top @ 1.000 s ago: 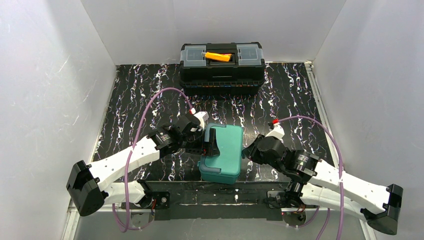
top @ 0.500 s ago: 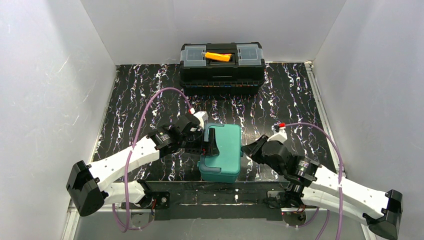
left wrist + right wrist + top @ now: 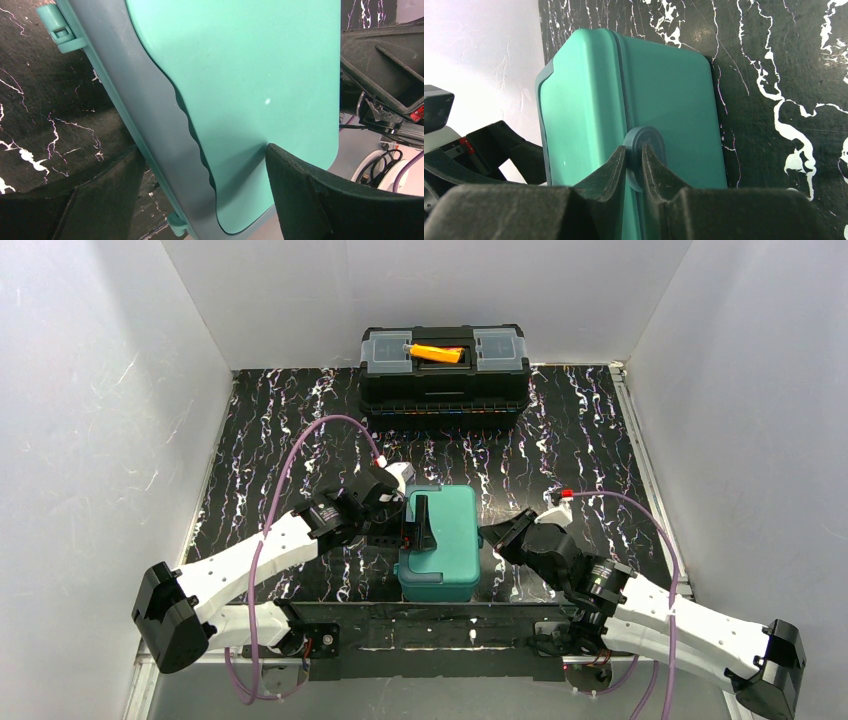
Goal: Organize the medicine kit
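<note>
White walls (image 3: 100,390) are seen on 3 sides of a black, white-veined surface (image 3: 560,430); at the middle of its far edge a black toolbox (image 3: 443,380) w/ an orange handle (image 3: 437,352) is set. The medicine kit (image 3: 455,540) is placed flat at the surface's near edge, approx. midway between the left and right edges, lid up. The kit's left part is straddled by the left gripper (image 3: 205,155), its jaws spread wide; 1 finger (image 3: 300,185) is laid against the lid top, the other is held low beside the kit's left wall over the surface; whether any squeeze is applied can't be told. On the kit's right side a round, darker latch tab (image 3: 647,135) is seen at the seam between lid and base; it is pinched by the right gripper (image 3: 634,152), whose jaws are nearly closed w/ the tab between them. Purple cables (image 3: 300,450) are looped over both arms.
</note>
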You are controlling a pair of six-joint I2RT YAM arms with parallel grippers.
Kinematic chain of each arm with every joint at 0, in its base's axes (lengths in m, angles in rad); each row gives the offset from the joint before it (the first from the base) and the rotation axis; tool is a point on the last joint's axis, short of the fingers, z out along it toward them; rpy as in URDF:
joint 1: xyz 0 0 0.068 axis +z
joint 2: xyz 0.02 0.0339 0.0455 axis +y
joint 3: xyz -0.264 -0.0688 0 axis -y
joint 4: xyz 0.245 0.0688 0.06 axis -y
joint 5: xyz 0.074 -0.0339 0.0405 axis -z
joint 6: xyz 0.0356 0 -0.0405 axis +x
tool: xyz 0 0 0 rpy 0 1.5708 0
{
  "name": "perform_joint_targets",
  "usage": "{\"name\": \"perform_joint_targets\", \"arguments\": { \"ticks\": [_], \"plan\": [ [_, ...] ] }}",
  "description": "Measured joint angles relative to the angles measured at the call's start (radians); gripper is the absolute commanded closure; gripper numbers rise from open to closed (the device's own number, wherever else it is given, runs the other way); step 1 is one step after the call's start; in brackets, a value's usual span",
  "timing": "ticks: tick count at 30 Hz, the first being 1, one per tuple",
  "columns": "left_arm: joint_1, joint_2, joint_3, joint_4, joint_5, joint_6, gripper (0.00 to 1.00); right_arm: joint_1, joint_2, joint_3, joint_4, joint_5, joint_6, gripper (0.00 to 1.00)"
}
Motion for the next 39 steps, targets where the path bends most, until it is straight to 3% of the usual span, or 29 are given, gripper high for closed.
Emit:
{"name": "perform_joint_targets", "arguments": {
  "ticks": [6, 12, 23, 31, 39],
  "plan": [
    [0.0, 0.005, 0.013, -0.015, -0.006, 0.002, 0.13, 0.0, -0.01, 0.003, -0.02, 0.002, -0.006, 0.59],
    [-0.013, 0.035, 0.066, -0.06, -0.043, 0.035, 0.08, 0.017, -0.028, 0.084, -0.214, -0.01, -0.089, 0.41],
    [-0.036, 0.038, 0.201, -0.275, -0.302, 0.127, 0.02, 0.024, 0.01, 0.311, -0.465, 0.048, -0.327, 0.03],
    [-0.035, -0.156, 0.197, -0.373, -0.43, 0.18, 0.02, 0.024, -0.056, 0.326, -0.583, 0.1, -0.425, 0.02],
    [-0.035, -0.459, 0.065, -0.373, -0.551, 0.195, 0.02, 0.024, -0.142, 0.328, -0.697, 0.137, -0.412, 0.02]
  ]
}}
